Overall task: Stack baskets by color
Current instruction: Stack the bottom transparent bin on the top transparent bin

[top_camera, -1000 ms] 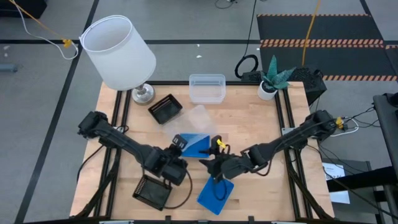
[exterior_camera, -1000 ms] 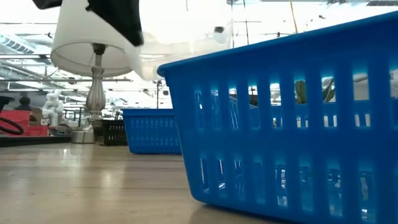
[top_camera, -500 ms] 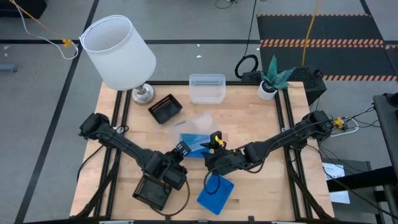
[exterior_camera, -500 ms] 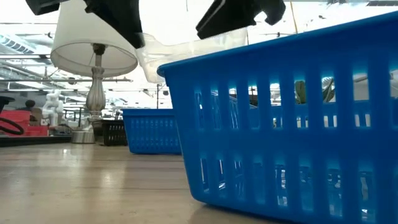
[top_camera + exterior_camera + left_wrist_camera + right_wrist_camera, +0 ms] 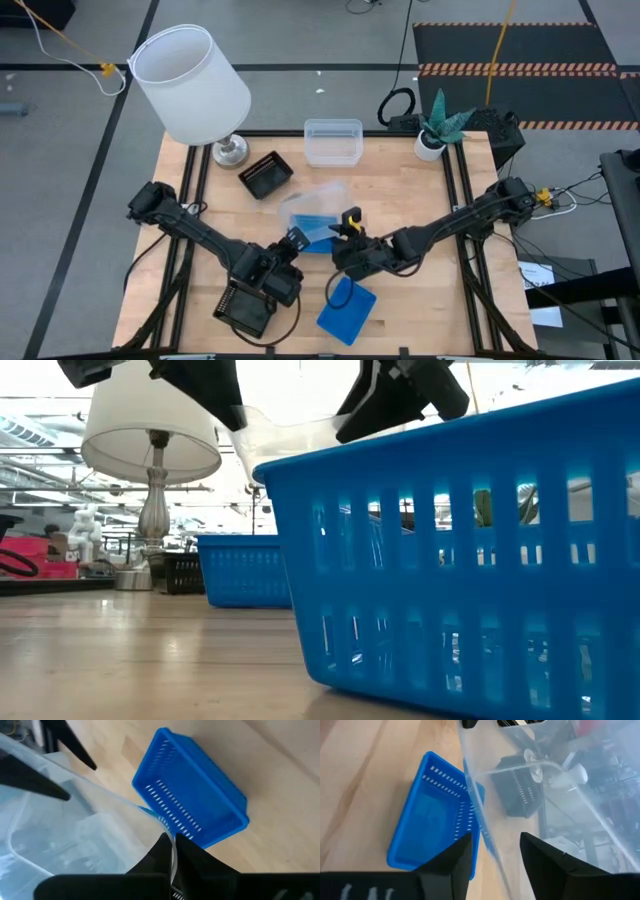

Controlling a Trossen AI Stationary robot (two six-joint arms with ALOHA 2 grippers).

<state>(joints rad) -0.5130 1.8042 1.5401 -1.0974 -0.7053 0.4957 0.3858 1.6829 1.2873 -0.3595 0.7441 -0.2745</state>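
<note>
Left arm: I reach in from the counter's (image 5: 400, 190) left edge, elbow bent, wrist over the middle, just beside the blue basket under my load.
Left pincer (image 5: 171, 851): clamped together on the rim of the clear basket (image 5: 312, 205), which I hold tilted in the air.
Right arm: I come in from the right edge, wrist meeting the left one over that same blue basket.
Right pincer (image 5: 496, 851): fingers apart, straddling the clear basket's wall, not squeezing it.
Blue basket under the clear one (image 5: 318, 232): on the counter, empty.
Second blue basket (image 5: 347, 311): near that one, at the front edge, empty.
Black baskets: one (image 5: 266, 175) beside the lamp (image 5: 192, 85); one (image 5: 243, 308) under my left wrist.
Other clear basket (image 5: 333, 142): back edge, empty.
</note>
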